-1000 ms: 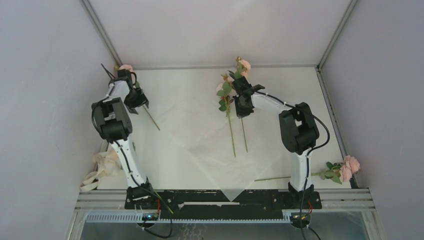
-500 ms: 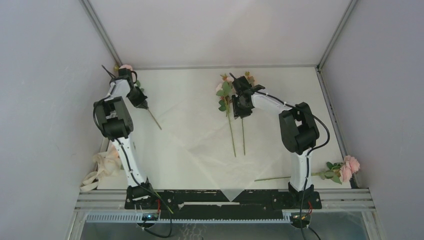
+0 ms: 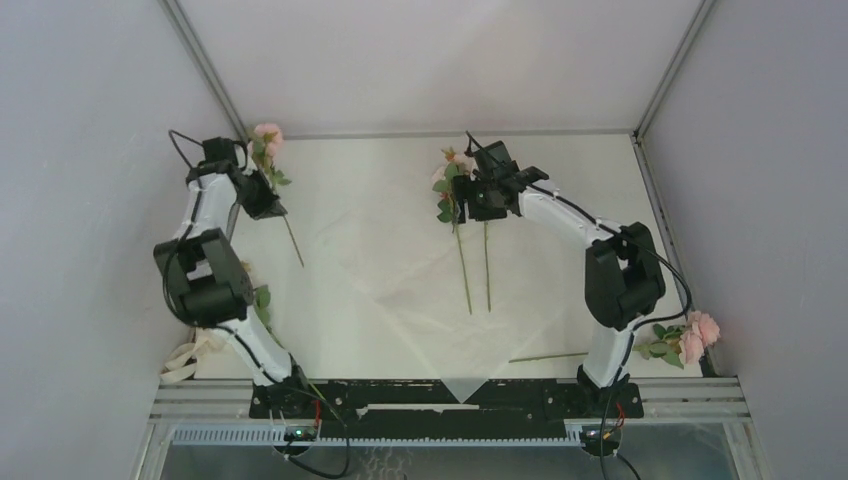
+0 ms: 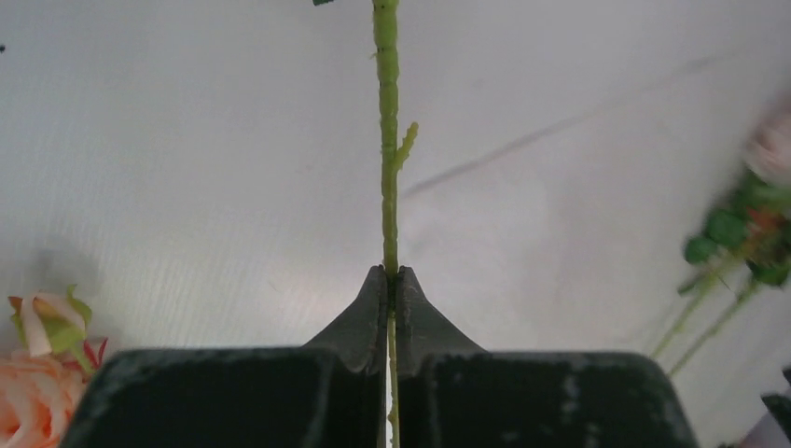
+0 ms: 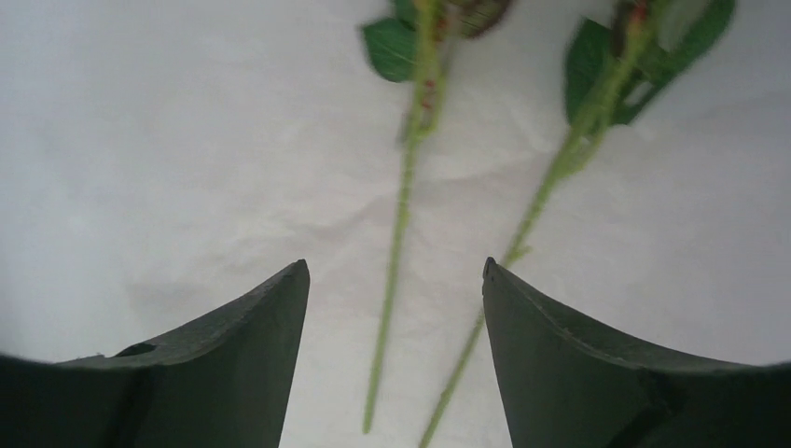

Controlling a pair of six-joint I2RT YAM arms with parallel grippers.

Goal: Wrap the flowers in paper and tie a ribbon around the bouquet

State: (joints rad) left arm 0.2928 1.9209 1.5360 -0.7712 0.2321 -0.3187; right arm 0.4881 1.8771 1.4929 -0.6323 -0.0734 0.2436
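Note:
My left gripper [image 3: 268, 200] [image 4: 389, 280] is shut on the thin green stem [image 4: 386, 140] of a pink rose [image 3: 266, 135], held at the back left with the stem's tail [image 3: 295, 245] slanting down over the paper's edge. The translucent white paper [image 3: 400, 270] lies spread flat like a diamond. Two flowers [image 3: 447, 185] lie side by side on it, their stems [image 5: 401, 233] [image 5: 550, 187] pointing toward the arms. Just above those stems my right gripper [image 3: 468, 200] [image 5: 394, 266] hangs open and holds nothing. The cream ribbon [image 3: 200, 340] is bunched at the near left, off the paper.
Another rose [image 3: 690, 340] lies at the near right edge, its long stem [image 3: 545, 355] reaching onto the paper. A further pink bloom [image 4: 37, 373] shows at the lower left of the left wrist view. Grey walls close in the table on three sides.
The left gripper shut on the rose stem and lifted it. The right gripper opened, leaving its flower beside the first on the paper.

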